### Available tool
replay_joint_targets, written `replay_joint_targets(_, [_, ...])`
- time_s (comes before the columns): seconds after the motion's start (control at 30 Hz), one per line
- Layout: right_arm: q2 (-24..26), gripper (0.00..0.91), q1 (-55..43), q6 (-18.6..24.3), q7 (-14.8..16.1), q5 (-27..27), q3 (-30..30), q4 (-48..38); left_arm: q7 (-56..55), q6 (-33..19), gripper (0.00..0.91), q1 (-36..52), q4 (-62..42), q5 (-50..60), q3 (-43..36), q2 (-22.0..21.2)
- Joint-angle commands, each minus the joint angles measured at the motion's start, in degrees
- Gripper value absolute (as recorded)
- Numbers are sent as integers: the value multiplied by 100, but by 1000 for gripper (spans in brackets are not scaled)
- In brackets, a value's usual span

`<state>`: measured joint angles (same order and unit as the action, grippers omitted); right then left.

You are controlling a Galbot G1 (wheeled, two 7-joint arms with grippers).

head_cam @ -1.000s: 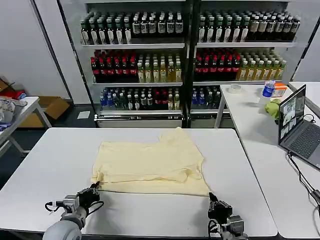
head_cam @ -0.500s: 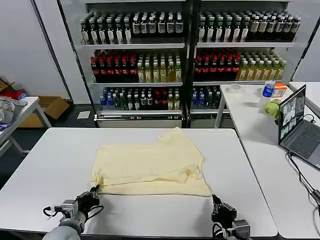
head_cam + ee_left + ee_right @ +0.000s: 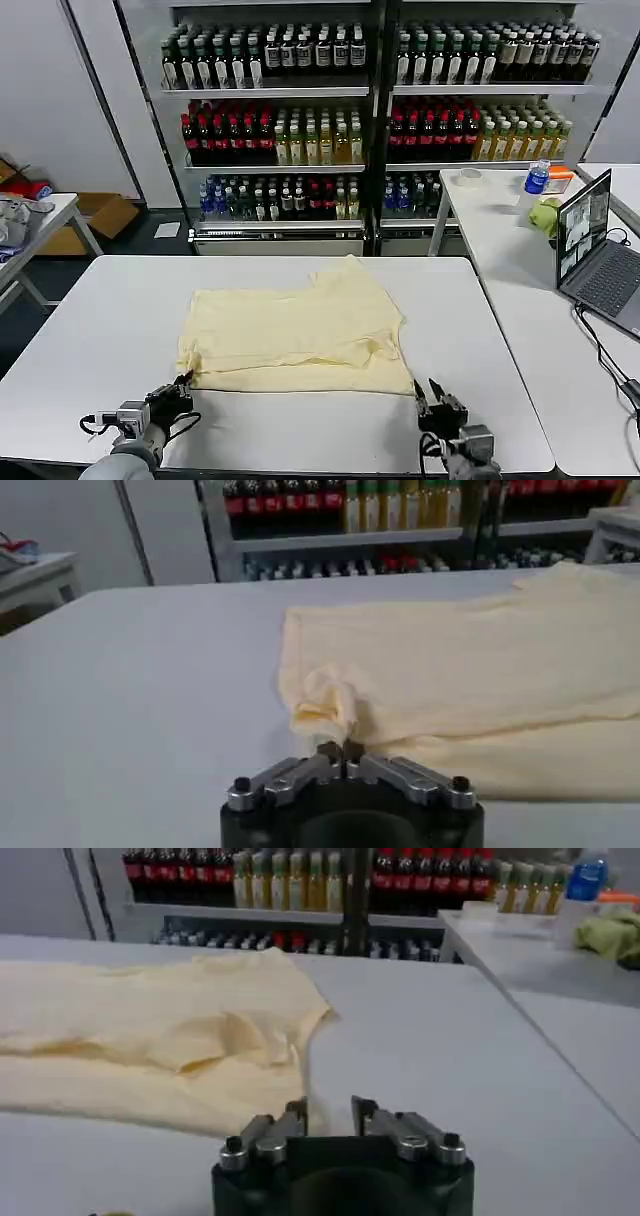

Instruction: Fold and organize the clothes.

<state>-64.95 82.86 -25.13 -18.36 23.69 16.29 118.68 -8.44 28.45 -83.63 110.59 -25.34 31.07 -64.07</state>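
Note:
The clothes are one cream T-shirt (image 3: 295, 335), lying partly folded at the middle of the white table (image 3: 110, 310). My left gripper (image 3: 183, 383) is at the shirt's near left corner. In the left wrist view, the left gripper (image 3: 340, 748) is shut, and a bunched bit of the T-shirt (image 3: 460, 660) is pinched at its tips. My right gripper (image 3: 427, 390) sits low by the near right corner. The right gripper (image 3: 328, 1108) is open with bare table between its fingers, and the edge of the T-shirt (image 3: 150, 1028) lies beside one finger.
A second white table (image 3: 520, 300) adjoins on the right, carrying a laptop (image 3: 600, 250), a green cloth (image 3: 547, 215) and a blue-capped bottle (image 3: 537, 177). Shelves of drink bottles (image 3: 300, 140) stand behind. Another table (image 3: 30, 235) stands at the far left.
The left gripper has drawn back a little toward the table's near edge. The shirt's near left corner has come slightly nearer with the left gripper.

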Motion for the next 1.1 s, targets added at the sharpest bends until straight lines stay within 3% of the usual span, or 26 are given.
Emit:
replay_joint_targets(0.03, [-97,867,-836,-188,-82,298,-381,-469,-9,17,10,17,-49,6,-15,-24])
replay_joint_targets(0.07, [-103,746,-831,-206,-83,298,-392,-472,-8,20,10,29,-52,6,-18,-25])
replay_joint_targets(0.1, [-113,272,-801,-236,-89,298,-407,-463,-8,23,10,34,-55,5,-22,-26])
replay_joint_targets(0.13, [-115,81,-765,-255,-94,294,-408,-451,-9,26,10,40,-54,7,-25,-28])
replay_joint_targets(0.17, [-118,0,-708,-252,-107,290,-406,-435,-8,28,10,42,-51,7,-29,-32])
replay_joint_targets(0.43, [-96,0,-345,-214,-166,337,-361,-222,-7,35,10,70,-42,8,-43,-36])
replay_joint_targets(0.77, [-123,0,-137,-179,-331,757,-278,-93,-22,21,10,41,-20,6,-26,-58])
replay_joint_targets(1.1, [30,0,466,-119,-266,843,76,440,-41,54,10,-372,318,-28,40,-83])
